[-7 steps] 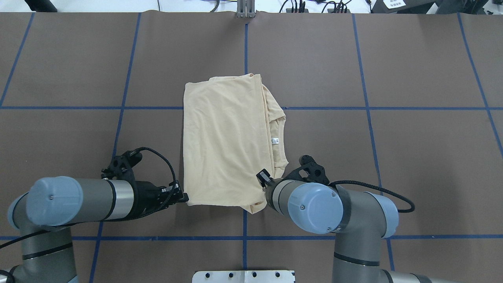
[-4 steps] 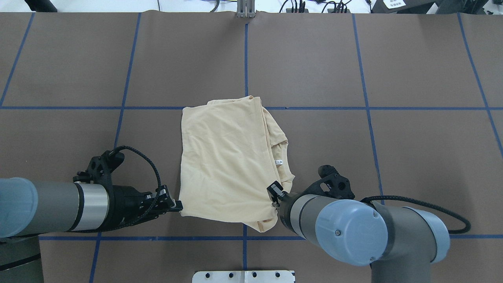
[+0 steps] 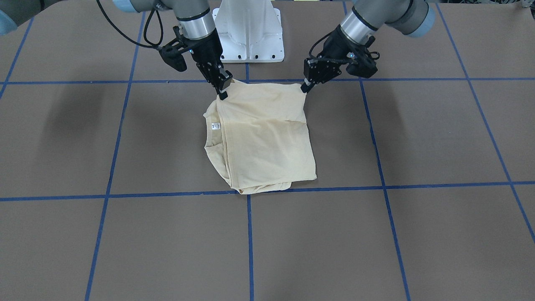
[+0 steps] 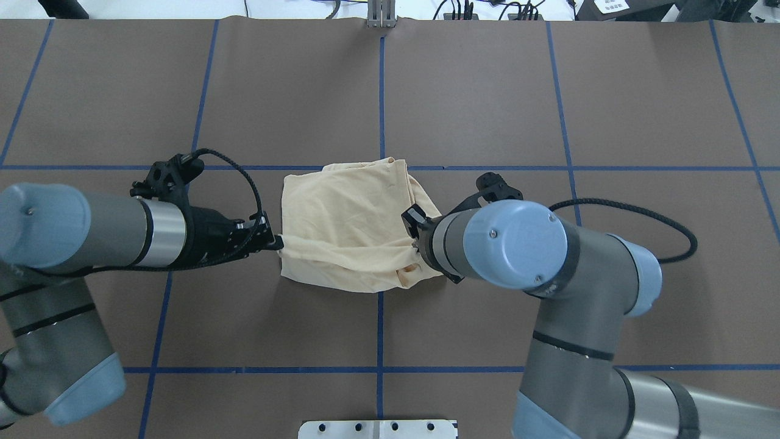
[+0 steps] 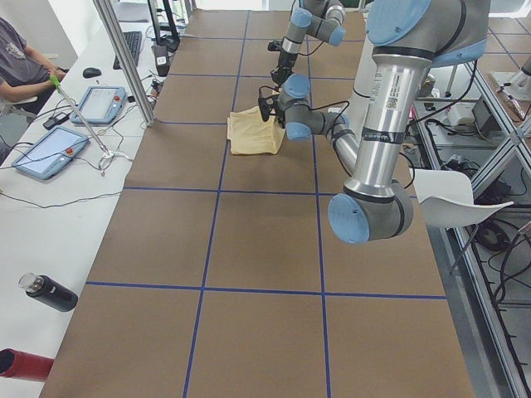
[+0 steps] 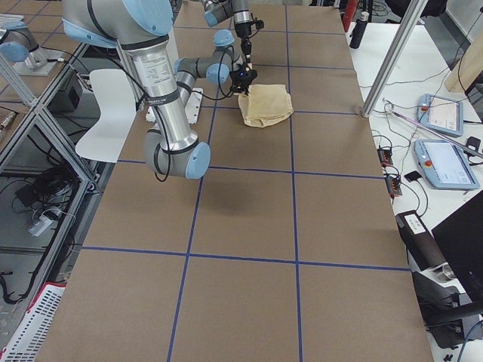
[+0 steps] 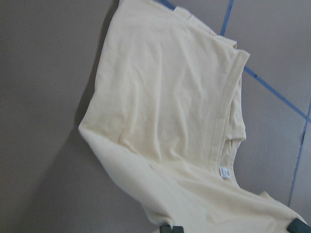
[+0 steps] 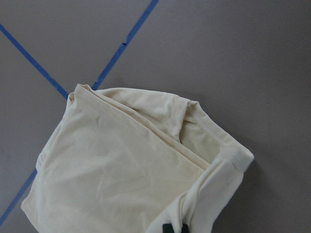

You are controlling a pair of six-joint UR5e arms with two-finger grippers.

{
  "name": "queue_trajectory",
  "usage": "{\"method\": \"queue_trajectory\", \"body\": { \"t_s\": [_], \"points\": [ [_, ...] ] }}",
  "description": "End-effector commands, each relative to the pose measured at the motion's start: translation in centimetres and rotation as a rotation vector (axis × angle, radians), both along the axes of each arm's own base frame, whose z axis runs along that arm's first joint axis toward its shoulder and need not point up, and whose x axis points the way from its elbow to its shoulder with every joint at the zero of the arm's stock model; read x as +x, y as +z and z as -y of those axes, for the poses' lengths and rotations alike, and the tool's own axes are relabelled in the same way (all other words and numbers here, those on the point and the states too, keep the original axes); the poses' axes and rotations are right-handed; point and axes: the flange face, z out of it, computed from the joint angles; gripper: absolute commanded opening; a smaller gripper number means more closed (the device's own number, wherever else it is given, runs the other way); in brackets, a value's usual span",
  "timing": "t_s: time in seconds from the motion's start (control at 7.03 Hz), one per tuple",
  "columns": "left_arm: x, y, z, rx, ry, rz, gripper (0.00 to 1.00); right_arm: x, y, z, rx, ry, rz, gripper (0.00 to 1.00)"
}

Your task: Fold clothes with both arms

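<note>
The clothes are one cream-yellow shirt (image 4: 347,228), folded into a rough square at the table's middle. Its white neck label (image 3: 215,126) shows on the right arm's side. My left gripper (image 4: 279,244) is shut on the shirt's near-left corner, and my right gripper (image 3: 221,93) is shut on the near-right corner. Both corners are held above the table, so the near edge (image 3: 263,85) hangs taut between the two arms while the far part lies flat. In the overhead view the right wrist (image 4: 451,244) covers its own fingers. The print is hidden.
The white pedestal base (image 3: 250,33) stands just behind the grippers. Blue tape lines (image 4: 380,97) grid the brown table cover. A side bench with tablets (image 5: 50,151), a person's arm (image 5: 21,62), a metal post (image 5: 124,62) and bottles (image 5: 50,292) runs along the far side.
The arms first dragged the shirt toward the robot, then raised its near edge and carried it forward over the shirt. The visible cloth is now shorter front to back.
</note>
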Motion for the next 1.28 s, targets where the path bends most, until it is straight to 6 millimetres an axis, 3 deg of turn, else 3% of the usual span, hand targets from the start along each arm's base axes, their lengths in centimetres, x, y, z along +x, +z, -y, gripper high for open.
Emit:
{"method": "queue_trajectory", "body": {
  "t_s": [0.0, 0.14, 0.28, 0.43, 0.57, 0.71, 1.0, 1.14],
  "points": [
    [2.8, 1.5, 8.3, 0.037, -0.053, 0.084, 0.0, -3.1, 1.8, 7.2, 0.02, -0.066, -0.047, 0.0],
    [3.1, 2.1, 10.7, 0.048, -0.069, 0.114, 0.0, -3.9, 2.9, 9.3, 0.008, -0.105, -0.076, 0.0],
    [3.0, 4.0, 13.9, 0.065, -0.092, 0.151, 0.0, -5.2, 3.0, 13.0, 0.02, -0.126, -0.102, 0.0],
    [3.7, 6.4, 17.7, 0.072, -0.127, 0.155, 0.19, -5.8, 5.3, 19.2, 0.054, -0.147, -0.095, 0.13],
    [2.7, 8.9, 21.8, 0.108, -0.163, 0.173, 0.62, -5.9, 5.6, 25.4, 0.128, -0.171, -0.127, 0.99],
    [1.4, 8.6, 22.9, 0.138, -0.176, 0.177, 1.0, -2.9, 4.9, 28.9, 0.14, -0.183, -0.121, 1.0],
    [-0.3, 8.4, 23.9, 0.145, -0.189, 0.172, 1.0, 1.6, 5.1, 32.0, 0.167, -0.194, -0.116, 1.0],
    [-2.2, 8.2, 24.4, 0.161, -0.143, 0.161, 1.0, 5.2, 6.5, 33.9, 0.17, -0.218, -0.108, 1.0]
  ]
}}
